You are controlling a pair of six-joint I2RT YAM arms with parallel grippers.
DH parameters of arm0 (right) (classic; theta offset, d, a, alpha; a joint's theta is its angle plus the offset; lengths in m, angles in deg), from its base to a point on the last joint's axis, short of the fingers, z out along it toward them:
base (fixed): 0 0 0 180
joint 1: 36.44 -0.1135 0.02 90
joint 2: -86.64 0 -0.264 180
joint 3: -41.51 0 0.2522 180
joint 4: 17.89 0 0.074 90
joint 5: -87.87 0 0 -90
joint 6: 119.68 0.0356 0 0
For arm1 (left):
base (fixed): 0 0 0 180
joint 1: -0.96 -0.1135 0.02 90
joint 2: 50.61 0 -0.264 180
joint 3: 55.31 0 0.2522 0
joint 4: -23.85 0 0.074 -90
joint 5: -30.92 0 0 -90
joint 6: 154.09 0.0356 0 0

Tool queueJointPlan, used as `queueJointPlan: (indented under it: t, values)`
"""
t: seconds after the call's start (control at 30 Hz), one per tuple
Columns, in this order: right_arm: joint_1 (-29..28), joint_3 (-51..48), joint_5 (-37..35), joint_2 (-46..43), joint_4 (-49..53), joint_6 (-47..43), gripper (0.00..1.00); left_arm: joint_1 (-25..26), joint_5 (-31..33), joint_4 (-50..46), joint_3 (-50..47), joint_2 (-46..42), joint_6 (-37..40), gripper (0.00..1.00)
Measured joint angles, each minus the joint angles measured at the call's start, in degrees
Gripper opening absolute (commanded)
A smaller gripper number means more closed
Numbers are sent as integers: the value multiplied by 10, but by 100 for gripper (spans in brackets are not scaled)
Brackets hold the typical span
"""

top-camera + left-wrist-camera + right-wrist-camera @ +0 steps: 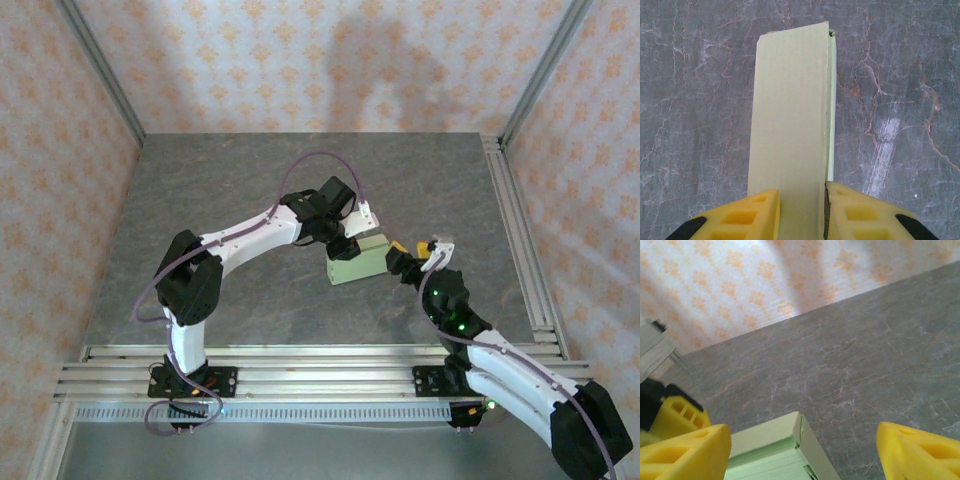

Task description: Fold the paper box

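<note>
Counting one box at middle of surface | two claws | left claw part open over box's end | right claw spread wide, gripping nothing, box corner just within its gap

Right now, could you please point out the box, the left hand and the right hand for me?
box (pixel 790 110): left wrist view, middle of its broad face.
left hand (pixel 801 197): left wrist view, midway between its fingertips.
right hand (pixel 802 435): right wrist view, midway between its fingertips.
</note>
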Motion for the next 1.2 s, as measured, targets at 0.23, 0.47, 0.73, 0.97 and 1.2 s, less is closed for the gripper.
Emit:
queueJointPlan:
  t: [0.23,0.47,0.73,0.97,1.2]
  values:
    - [101,37,110,65,26,142,76,7,0,16,-16,-8,-9,29]
    - [110,108,191,158,62,179,75,14,4,18,-18,-10,-11,29]
    - [110,105,224,264,30,177,55,22,5,34,-40,-23,-11,32]
    - [110,84,237,309,-89,188,41,22,8,53,-56,-33,-33,46]
    - [110,61,236,312,-141,185,39,25,31,97,-117,-86,-100,69]
